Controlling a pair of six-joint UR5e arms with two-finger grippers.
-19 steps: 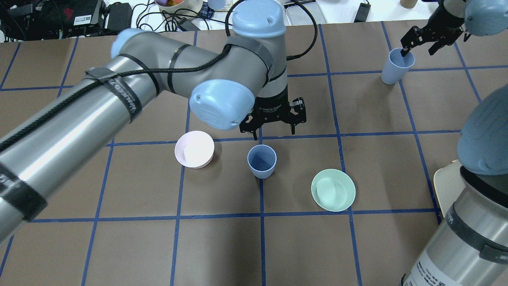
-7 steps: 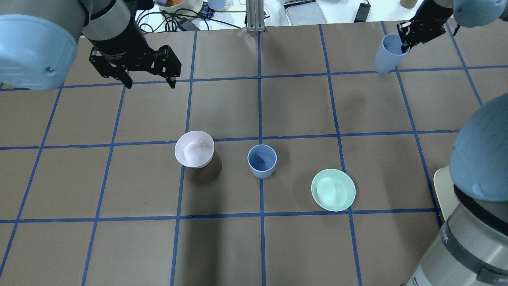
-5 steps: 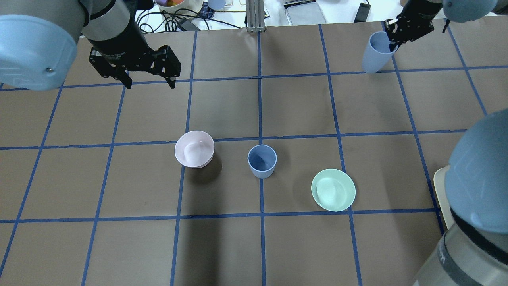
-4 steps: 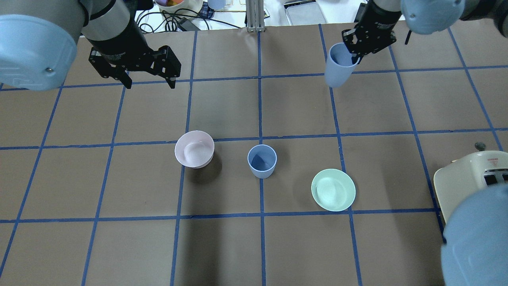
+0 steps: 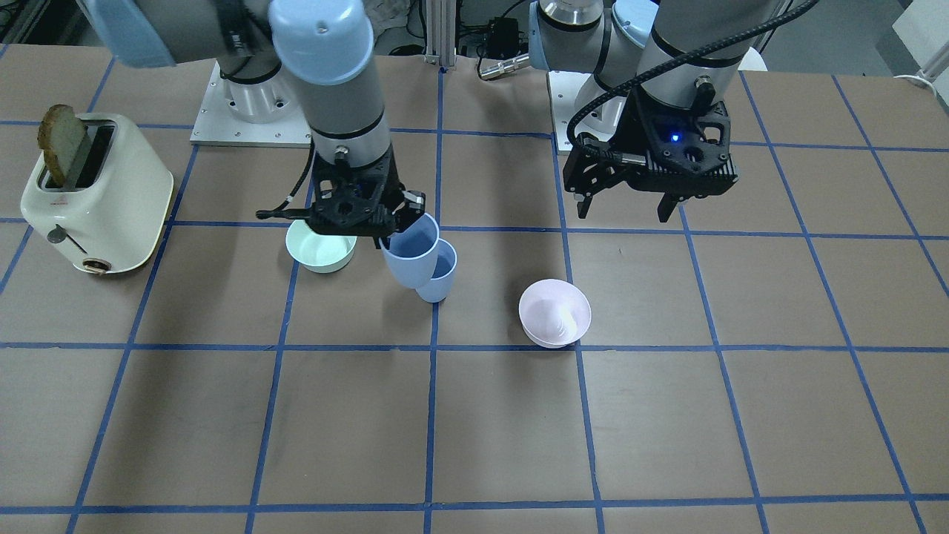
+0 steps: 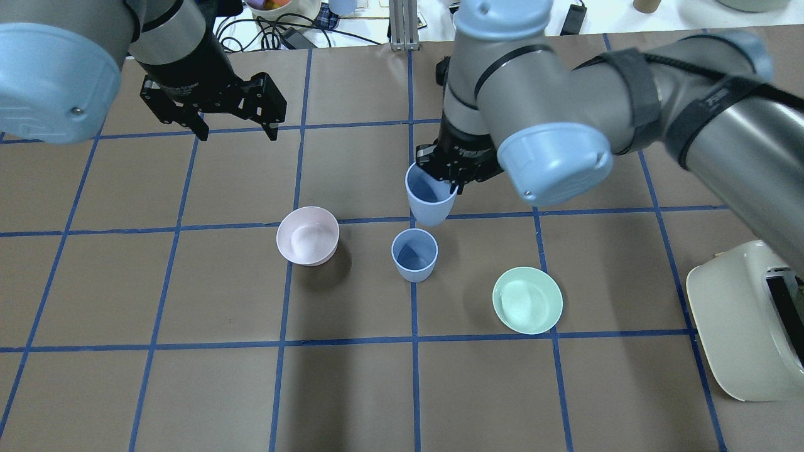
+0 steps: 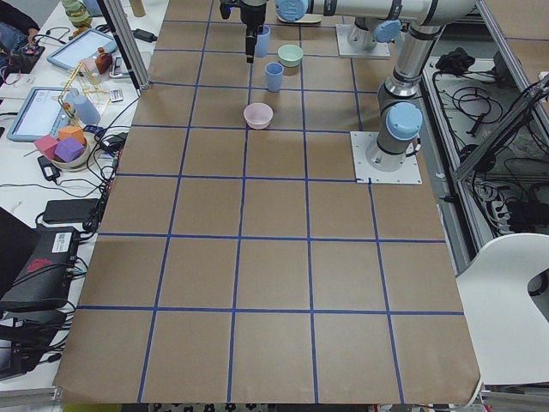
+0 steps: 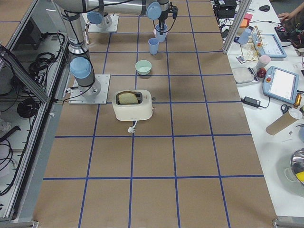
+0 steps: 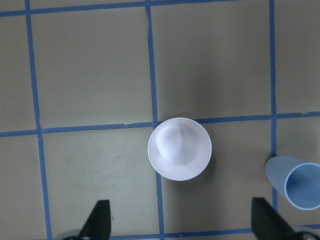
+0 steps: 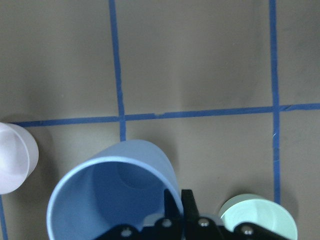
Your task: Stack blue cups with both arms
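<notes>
The right arm [image 6: 565, 81] has swept in from far off, and now the right gripper [image 6: 453, 182], fingers clamped on one wall of the carried blue cup [image 6: 429, 202], hangs it tilted and raised close beside the standing blue cup [image 6: 414, 255], not yet centred over it as I read it. The left gripper [image 6: 239, 134] has moved away and now holds still: fingers spread wide, empty, well off past the pink bowl [image 6: 308, 235]. My worry is that the tilted base clips the standing cup's rim and topples it, since nothing steadies it; a one-wall pinch could also slip. Count: two blue cups, two bowls including the mint bowl [image 6: 527, 300] near the standing cup, one toaster [image 6: 747, 326].
</notes>
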